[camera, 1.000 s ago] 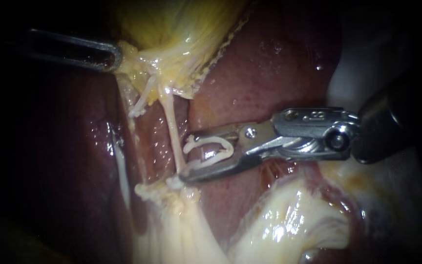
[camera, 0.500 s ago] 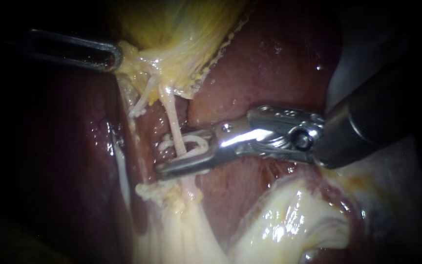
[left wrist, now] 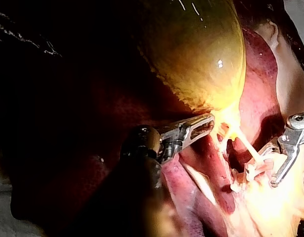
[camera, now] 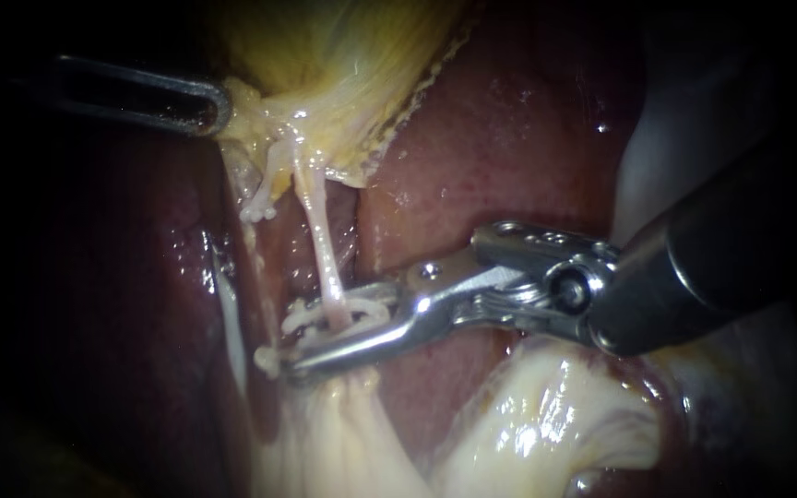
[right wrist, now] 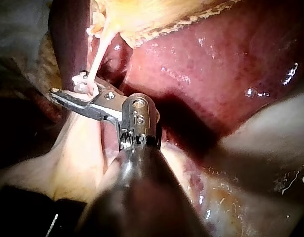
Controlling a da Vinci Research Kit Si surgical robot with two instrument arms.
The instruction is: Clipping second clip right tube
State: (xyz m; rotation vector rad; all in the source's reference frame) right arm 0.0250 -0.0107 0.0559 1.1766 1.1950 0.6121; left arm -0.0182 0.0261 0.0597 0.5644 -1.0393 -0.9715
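The right tube (camera: 323, 244) is a thin, pale pink-white strand, glossy and drawn straight. It runs from the narrow lower end of the rounded yellow-green gallbladder (camera: 352, 65) down to a mound of pale cream fatty tissue (camera: 343, 433), crossing the dark red-brown liver (camera: 509, 138). Beside it, towards the left instrument, a shorter whitish strand (camera: 265, 180) hangs from the same yellow tissue and ends in a small beaded tip.

A white plastic clip (camera: 311, 318) sits low on the right tube, just above the fatty mound. Its curved legs pass on either side of the tube, which shows in front of the clip in the endoscope view. The right wrist view (right wrist: 81, 84) shows the same: white loops hugging the strand ahead of the steel jaws.

The right instrument (camera: 311, 337), a dark shaft with a bright steel wrist and two long narrow steel jaws, comes in from the right. It lies almost level across the liver, its tip dipping slightly. Its jaws are still apart around the open clip, one on each side, with the tube crossing between them.

The left instrument (camera: 219, 106), dark with slotted jaws, comes in level from the left. Its jaws lie together, pinching the gallbladder's yellow tissue at the narrow end, well apart from the clip.
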